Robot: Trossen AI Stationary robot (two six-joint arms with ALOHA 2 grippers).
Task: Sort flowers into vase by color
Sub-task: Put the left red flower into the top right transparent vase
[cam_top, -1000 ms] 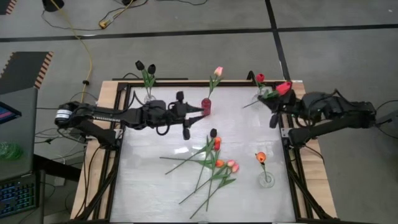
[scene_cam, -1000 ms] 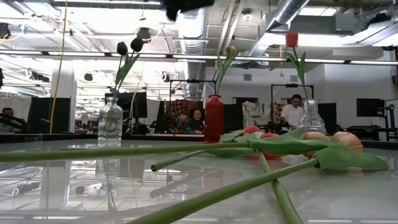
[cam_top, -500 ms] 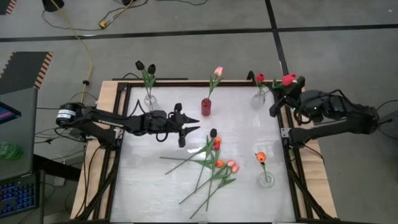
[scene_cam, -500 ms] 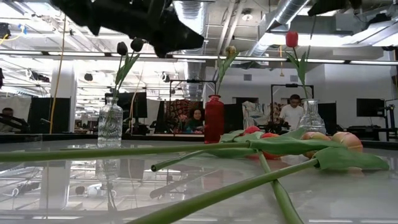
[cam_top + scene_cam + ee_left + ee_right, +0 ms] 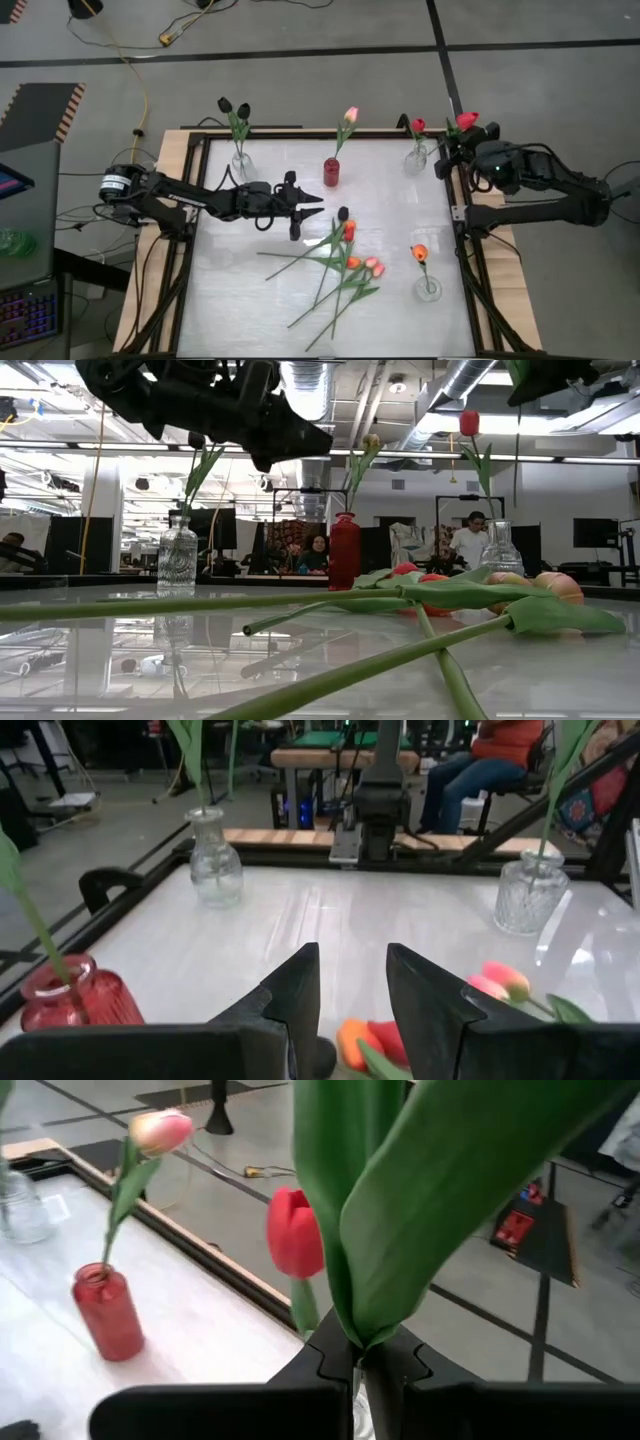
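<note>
Above the table (image 5: 250, 300), the left hand (image 5: 308, 203) has neared the flowers (image 5: 345, 262).

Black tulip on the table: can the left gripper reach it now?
Probably yes. The left gripper is open, just beside the black tulip at the heap's edge, and nothing stands between them.

Open lab hall, exposed ceiling ducts (image 5: 305, 400), seated person (image 5: 318, 552), floor cables (image 5: 135, 75)
</note>
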